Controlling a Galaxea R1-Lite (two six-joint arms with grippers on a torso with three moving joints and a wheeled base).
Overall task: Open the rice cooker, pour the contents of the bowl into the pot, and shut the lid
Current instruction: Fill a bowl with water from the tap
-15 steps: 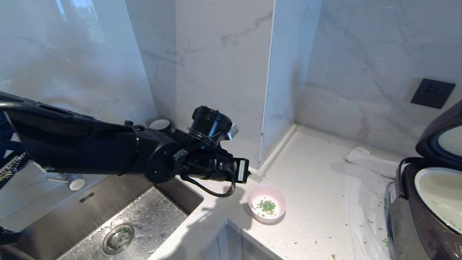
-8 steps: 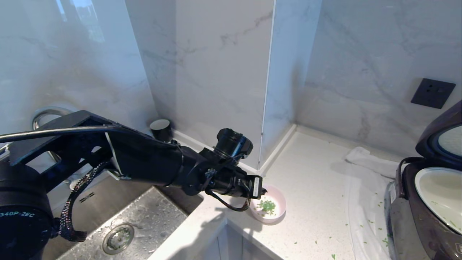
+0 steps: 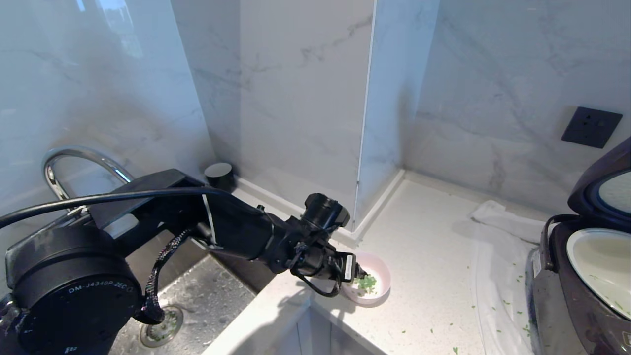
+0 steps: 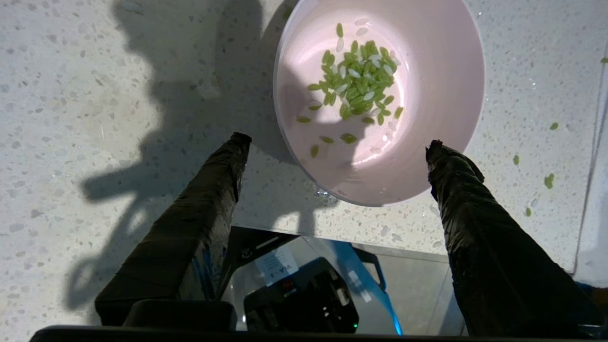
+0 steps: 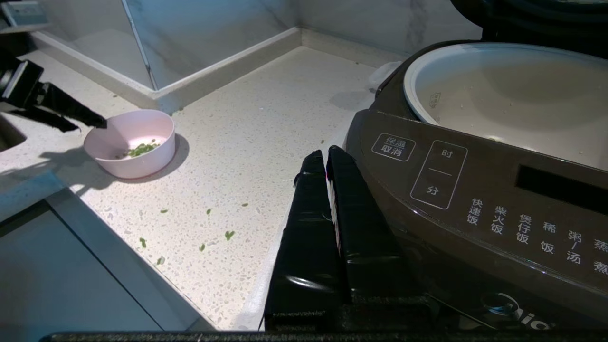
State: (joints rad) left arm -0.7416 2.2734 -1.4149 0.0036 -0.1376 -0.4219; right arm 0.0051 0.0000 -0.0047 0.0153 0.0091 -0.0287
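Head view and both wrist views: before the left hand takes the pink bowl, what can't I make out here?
- Dark brown-grey rice cooker: head view's right edge cuts off most of its lid and cream-white inner pot.
- Small pale pink round bowl: in the head view the left hand covers its left rim; contact unclear.
- Pot floor: out of frame in the right wrist view.
- Right hand: absent from the head view.

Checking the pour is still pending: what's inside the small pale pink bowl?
Inside the small pale pink bowl lies a loose cluster of green grains; nothing covers it.

保温/取消 on rice cooker [image 5: 475, 190] panel, DM-J4340P-2EC (arm joint [image 3: 74, 291])
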